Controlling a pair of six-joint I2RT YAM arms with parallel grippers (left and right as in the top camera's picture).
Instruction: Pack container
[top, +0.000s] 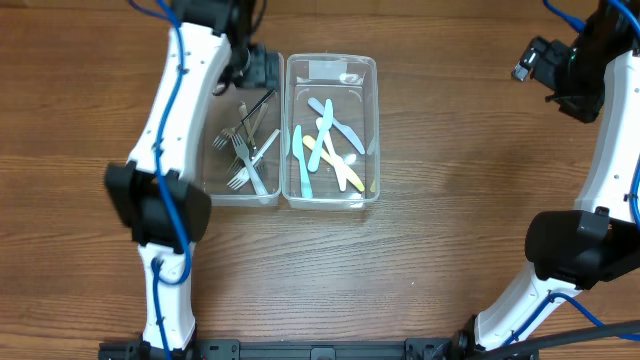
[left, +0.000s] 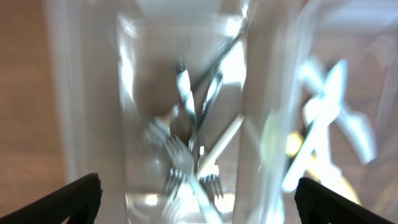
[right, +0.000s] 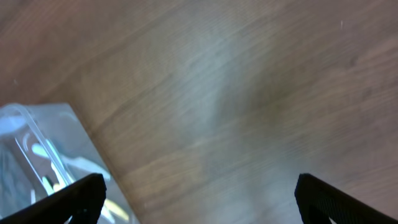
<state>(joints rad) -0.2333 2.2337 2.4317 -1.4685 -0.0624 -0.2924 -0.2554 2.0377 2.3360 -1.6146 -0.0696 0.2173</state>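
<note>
Overhead, left jaws spread wide, forks (top: 243, 150) below in clear container (top: 245, 199)

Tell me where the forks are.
Overhead view: the forks lie piled in the left clear container, directly beside the right container holding coloured cutlery.

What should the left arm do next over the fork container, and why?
Probably lift the left gripper up, clear of the left container. Its jaws stand wide open with nothing between them, and the forks lie loose on the container floor below, so nothing there seems left to hold.
</note>
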